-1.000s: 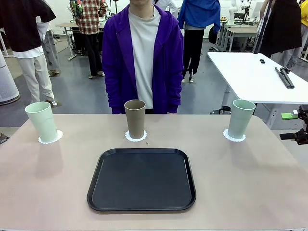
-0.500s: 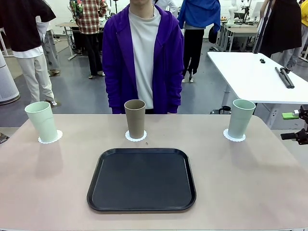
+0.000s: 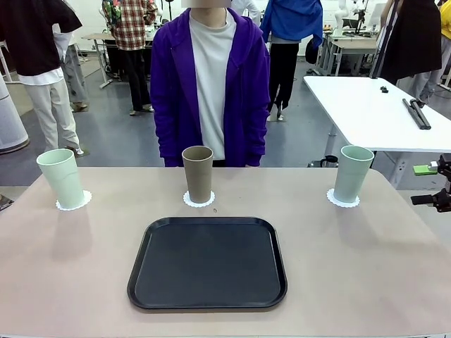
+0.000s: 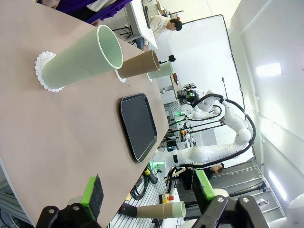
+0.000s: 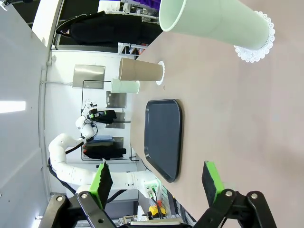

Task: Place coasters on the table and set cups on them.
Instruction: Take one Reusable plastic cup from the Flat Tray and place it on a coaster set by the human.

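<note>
Front view: you've got all three cups on coasters along the far side of the table (image 3: 366, 274). Left mint cup (image 3: 62, 177) is on its coaster (image 3: 73, 203), tan cup (image 3: 198, 173) at centre on its coaster (image 3: 199, 201), right mint cup (image 3: 352, 173) on its coaster (image 3: 342, 200). Black tray (image 3: 207, 263) sits bare, near side of centre. The person stands behind the tan cup.

Left wrist view: left gripper (image 4: 147, 194) has jaws spread, nothing between them, off the table's edge and well apart from the nearest mint cup (image 4: 80, 61).

Right wrist view: right gripper (image 5: 156, 183) likewise spread and empty (same story), mint cup (image 5: 213, 23) well apart.

Judgement: placing looks done. Your next move is just parking the arms; no grasp needed.
</note>
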`<action>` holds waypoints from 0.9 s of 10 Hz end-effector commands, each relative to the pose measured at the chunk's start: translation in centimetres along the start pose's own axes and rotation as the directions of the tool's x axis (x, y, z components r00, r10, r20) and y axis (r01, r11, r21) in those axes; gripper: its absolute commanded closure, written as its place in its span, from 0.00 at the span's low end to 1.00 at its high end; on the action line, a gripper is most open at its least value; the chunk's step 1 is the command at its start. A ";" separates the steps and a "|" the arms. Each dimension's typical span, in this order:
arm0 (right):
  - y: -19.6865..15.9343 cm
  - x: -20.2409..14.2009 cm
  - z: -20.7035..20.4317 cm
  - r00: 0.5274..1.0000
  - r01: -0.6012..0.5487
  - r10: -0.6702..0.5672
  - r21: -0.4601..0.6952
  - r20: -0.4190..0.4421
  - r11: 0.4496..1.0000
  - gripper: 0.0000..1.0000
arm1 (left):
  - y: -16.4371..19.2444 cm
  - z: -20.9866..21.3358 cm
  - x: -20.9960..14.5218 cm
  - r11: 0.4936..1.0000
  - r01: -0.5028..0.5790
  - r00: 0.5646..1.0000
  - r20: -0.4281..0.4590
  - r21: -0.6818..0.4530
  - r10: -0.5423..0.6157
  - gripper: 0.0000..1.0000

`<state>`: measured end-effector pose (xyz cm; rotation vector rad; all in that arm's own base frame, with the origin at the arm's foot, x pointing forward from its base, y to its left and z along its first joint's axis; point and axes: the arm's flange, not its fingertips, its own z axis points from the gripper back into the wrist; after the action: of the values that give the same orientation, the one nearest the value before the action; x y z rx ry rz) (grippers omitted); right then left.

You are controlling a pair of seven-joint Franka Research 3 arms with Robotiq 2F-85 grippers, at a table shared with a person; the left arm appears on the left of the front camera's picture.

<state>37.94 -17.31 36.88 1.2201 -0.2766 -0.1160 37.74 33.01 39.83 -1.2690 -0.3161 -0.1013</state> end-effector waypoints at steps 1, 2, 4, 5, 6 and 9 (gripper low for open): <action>-0.1 -0.3 -0.1 1.000 0.002 -0.002 0.001 -0.008 1.000 0.00 | 0.0 0.1 0.0 1.000 0.000 1.000 0.001 0.001 0.000 0.00; -0.1 -0.3 -0.1 1.000 0.002 -0.002 0.001 -0.008 1.000 0.00 | 0.0 0.1 0.0 1.000 0.000 1.000 0.001 0.001 0.000 0.00; -0.1 -0.3 -0.1 1.000 0.002 -0.002 0.001 -0.008 1.000 0.00 | 0.0 0.1 0.0 1.000 0.000 1.000 0.001 0.001 0.000 0.00; -0.1 -0.3 -0.1 1.000 0.002 -0.002 0.001 -0.008 1.000 0.00 | 0.0 0.1 0.0 1.000 0.000 1.000 0.001 0.001 0.000 0.00; -0.1 -0.3 -0.1 1.000 0.002 -0.002 0.001 -0.008 1.000 0.00 | 0.0 0.1 0.0 1.000 0.000 1.000 0.001 0.001 0.000 0.00; -0.1 -0.3 -0.1 1.000 0.002 -0.002 0.001 -0.008 1.000 0.00 | 0.0 0.1 0.0 1.000 0.000 1.000 0.001 0.001 0.000 0.00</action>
<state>37.94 -17.31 36.88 1.2201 -0.2765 -0.1159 37.75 33.00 39.82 -1.2693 -0.3158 -0.1014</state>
